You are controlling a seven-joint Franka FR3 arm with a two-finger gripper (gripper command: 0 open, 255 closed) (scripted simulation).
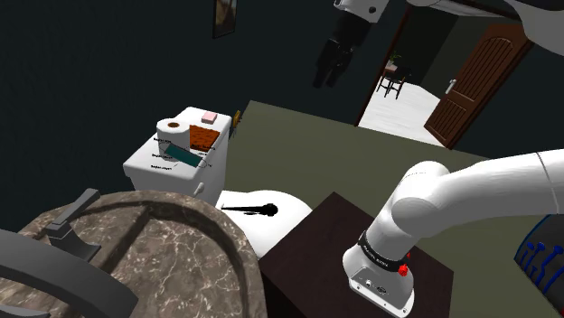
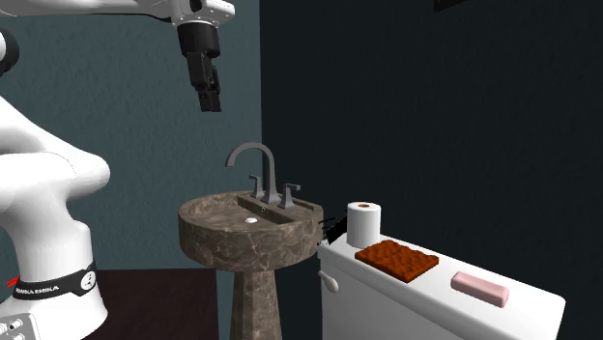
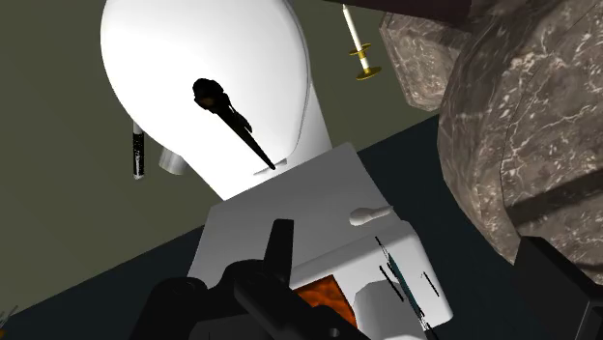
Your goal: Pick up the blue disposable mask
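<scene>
Since the blue mask (image 1: 179, 155) looks thin and limp (probably feather-light), pinch an edge. It lies well below the end effector (image 1: 324, 81), whose opening I cannot tell.

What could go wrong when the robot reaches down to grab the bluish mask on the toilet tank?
The mask stands thin and tilted on its edge on the tank lid, so the gripper might slide off it or bump the lid. The toilet roll stands right next to it and could get knocked over. The brown pad sits close too.
</scene>
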